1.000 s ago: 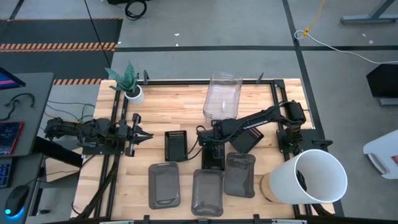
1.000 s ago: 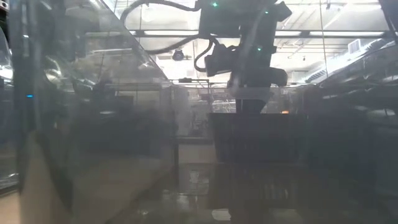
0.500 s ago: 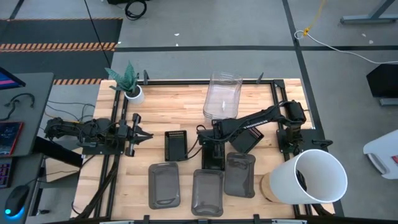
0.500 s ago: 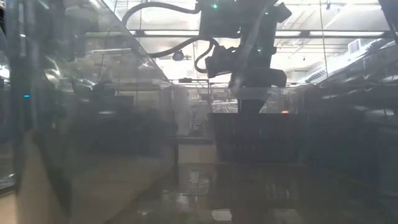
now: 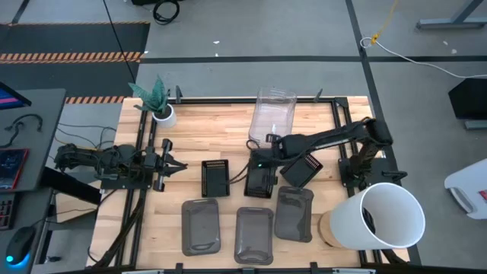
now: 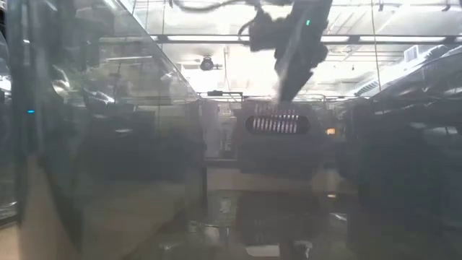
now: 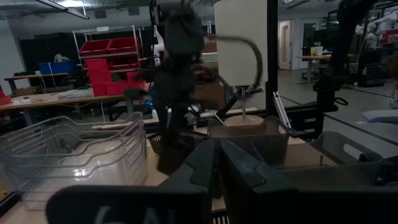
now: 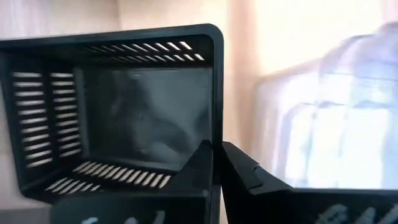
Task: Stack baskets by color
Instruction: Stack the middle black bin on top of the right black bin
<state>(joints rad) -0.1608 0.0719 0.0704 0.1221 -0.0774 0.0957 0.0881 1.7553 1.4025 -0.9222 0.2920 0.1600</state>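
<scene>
My right gripper point(image 5: 262, 158) hangs over the middle of the table, shut on a black slotted basket point(image 5: 259, 183) that is lifted off the wood. A second black basket point(image 5: 215, 177) lies flat to its left. A third black basket point(image 5: 302, 169) lies skewed under my right arm. The clear baskets point(image 5: 272, 118) sit nested at the far edge. Three dark grey baskets point(image 5: 254, 234) lie in a row along the near edge. My left gripper point(image 5: 179, 164) waits at the table's left side, shut and level. My right gripper pinches one wall of the black basket point(image 8: 217, 118), at its far end, one finger point(image 8: 200, 167) inside and one outside. The fingers slant down from the far right. The basket point(image 6: 278, 141) hangs below them, tipped and clear of the table.
A lamp with a big white shade stands upright at the near right corner. A white plant pot point(image 5: 163, 115) stands at the far left. Bare wood shows between the clear baskets and the plant pot.
My right gripper has risen and drawn a little toward the far edge. The black basket, which stood on the table beneath it, has come up with it, lifted clear and tipped.
</scene>
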